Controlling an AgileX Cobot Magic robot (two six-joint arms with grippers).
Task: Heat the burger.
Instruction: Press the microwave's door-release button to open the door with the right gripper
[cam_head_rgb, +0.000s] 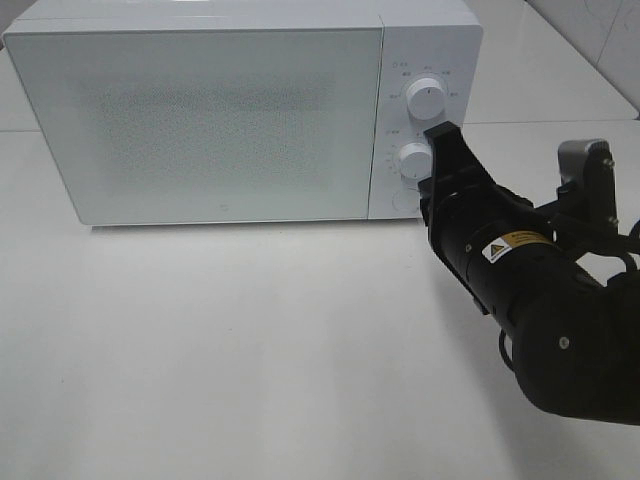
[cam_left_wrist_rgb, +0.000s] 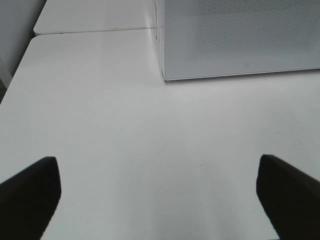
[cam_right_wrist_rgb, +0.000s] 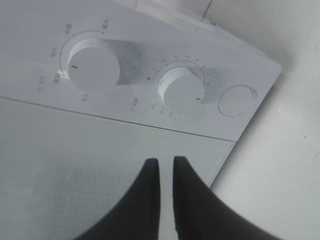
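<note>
I have the right gripper (cam_right_wrist_rgb: 165, 162) up at the control panel on the right end of the microwave (cam_head_rgb: 200, 120), near the lower knob (cam_right_wrist_rgb: 182, 92) but not on it. Its fingers are pinched nearly together on nothing. The left gripper (cam_left_wrist_rgb: 157, 160) hangs spread wide over bare table (cam_head_rgb: 250, 350) by the microwave's front left corner. The door is closed and frosted, so I cannot tell where the burger is.

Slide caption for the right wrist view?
Right gripper, jaws almost shut and empty, facing the microwave: upper dial, lower dial, round button.
</note>
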